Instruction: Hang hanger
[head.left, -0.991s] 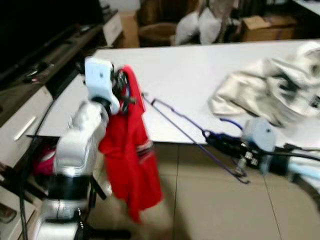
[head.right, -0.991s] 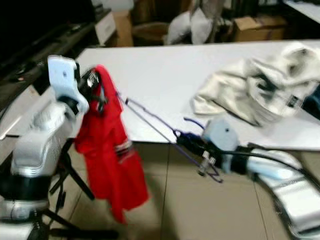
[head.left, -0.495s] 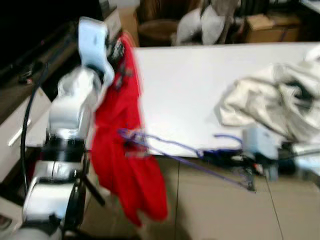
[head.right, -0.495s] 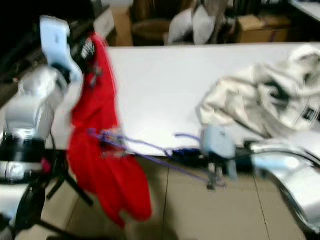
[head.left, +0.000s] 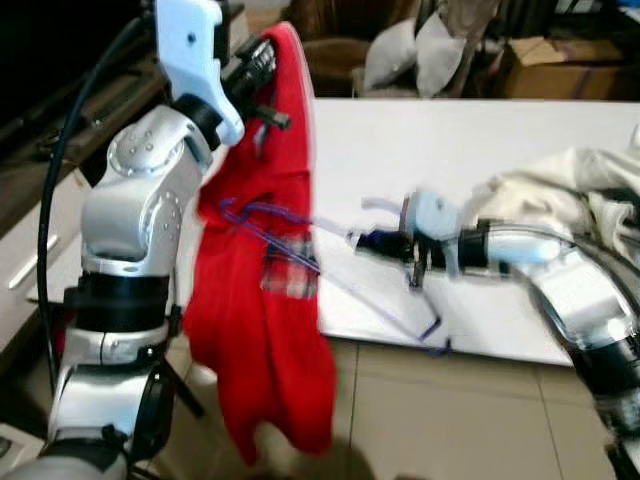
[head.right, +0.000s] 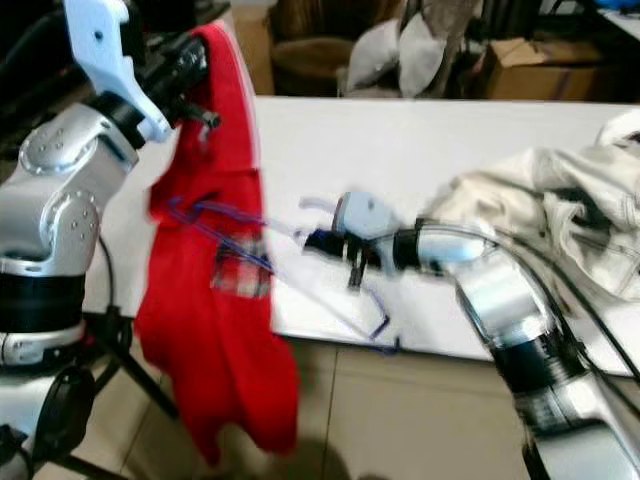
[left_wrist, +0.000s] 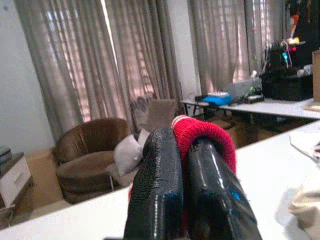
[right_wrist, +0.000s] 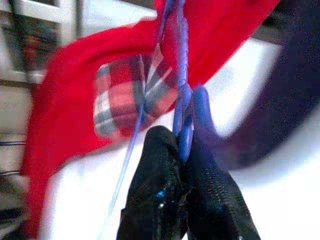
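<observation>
Left gripper (head.left: 262, 62) held red garment (head.left: 265, 300) up by pinched edge, above white table's (head.left: 400, 160) near-left corner; cloth hung past table edge. Right gripper (head.right: 322, 240) clamped purple wire hanger (head.left: 330, 275) over table, 1 hanger end against hanging cloth, in front of it; frames blurred. Cream garment heap (head.left: 560, 200) lay on table, right of hanger. Risks: thin wire rotating in 2-finger clamp; hanger end snagging plaid patch (head.right: 242, 272); small pinch letting cloth slip.

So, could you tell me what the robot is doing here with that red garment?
The left gripper holds a red garment up beside the white table, pinching its top edge. The right gripper is clamped on a purple wire hanger, whose far end is in front of the garment.
</observation>
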